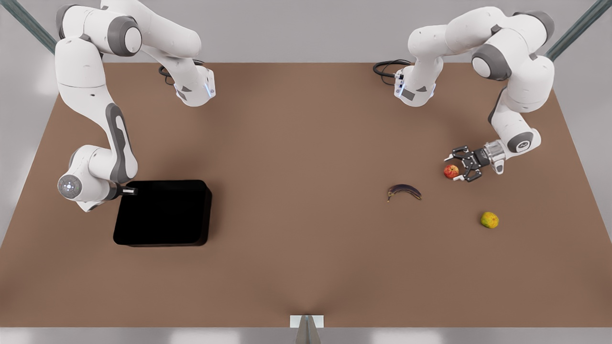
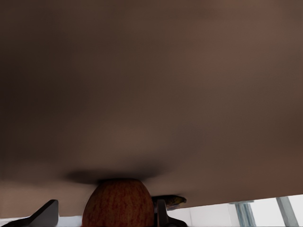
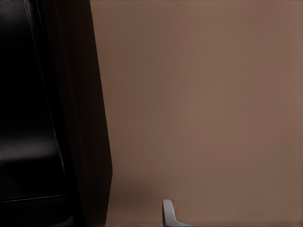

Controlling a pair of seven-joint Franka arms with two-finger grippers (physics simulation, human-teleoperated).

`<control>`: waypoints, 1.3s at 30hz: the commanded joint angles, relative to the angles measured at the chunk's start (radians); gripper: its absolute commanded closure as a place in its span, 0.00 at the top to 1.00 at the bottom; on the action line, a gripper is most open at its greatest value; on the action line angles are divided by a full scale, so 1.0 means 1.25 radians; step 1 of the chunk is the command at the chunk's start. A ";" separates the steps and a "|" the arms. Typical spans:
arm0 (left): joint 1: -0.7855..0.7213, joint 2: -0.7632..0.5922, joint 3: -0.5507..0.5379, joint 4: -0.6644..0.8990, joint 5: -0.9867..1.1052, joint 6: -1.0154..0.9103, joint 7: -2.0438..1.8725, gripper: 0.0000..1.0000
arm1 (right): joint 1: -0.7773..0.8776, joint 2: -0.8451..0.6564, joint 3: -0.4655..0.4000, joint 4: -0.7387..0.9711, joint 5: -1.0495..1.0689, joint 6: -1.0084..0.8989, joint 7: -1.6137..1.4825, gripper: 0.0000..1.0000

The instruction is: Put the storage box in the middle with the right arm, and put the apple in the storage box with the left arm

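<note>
The apple, red with yellow patches, lies on the table at the front view's right. My left gripper is down at table level, open, with a finger on either side of the apple. In the left wrist view the apple sits between the fingertips, with a gap on one side. The glossy black storage box rests at the front view's left. My right gripper is at the box's left rim, open. In the right wrist view one pale finger stands outside the box wall, apart from it.
A dark purple-brown banana lies left of the apple in the front view. A yellow-green lumpy fruit sits nearer the front edge. The brown table stretches bare between the box and the fruits.
</note>
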 commanded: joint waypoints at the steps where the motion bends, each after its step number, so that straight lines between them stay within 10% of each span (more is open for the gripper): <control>1: 0.000 0.000 -0.001 -0.001 -0.011 0.001 0.002 1.00 | 0.000 0.001 0.000 0.000 0.000 0.000 0.000 0.33; 13: 0.000 0.023 -0.008 -0.002 -0.067 -0.036 0.019 1.00 | 0.000 0.001 0.002 0.022 0.000 -0.020 -0.006 0.21; 19: 0.000 0.024 -0.008 -0.003 -0.079 -0.053 0.018 0.65 | 0.006 -0.001 0.022 0.028 0.001 -0.020 -0.006 0.21; 21: 0.000 0.026 -0.008 -0.003 -0.082 -0.055 0.016 0.24 | 0.006 -0.001 0.037 0.039 0.003 -0.021 -0.006 0.21; 31: 0.000 -0.119 0.052 0.185 0.107 -0.235 -0.315 0.21 | 0.102 -0.002 0.157 0.155 0.040 -0.034 0.004 0.21; 39: 0.001 -0.206 -0.428 0.638 0.508 -0.159 -0.735 0.21 | 0.305 0.124 0.199 0.334 0.131 -0.023 0.006 0.21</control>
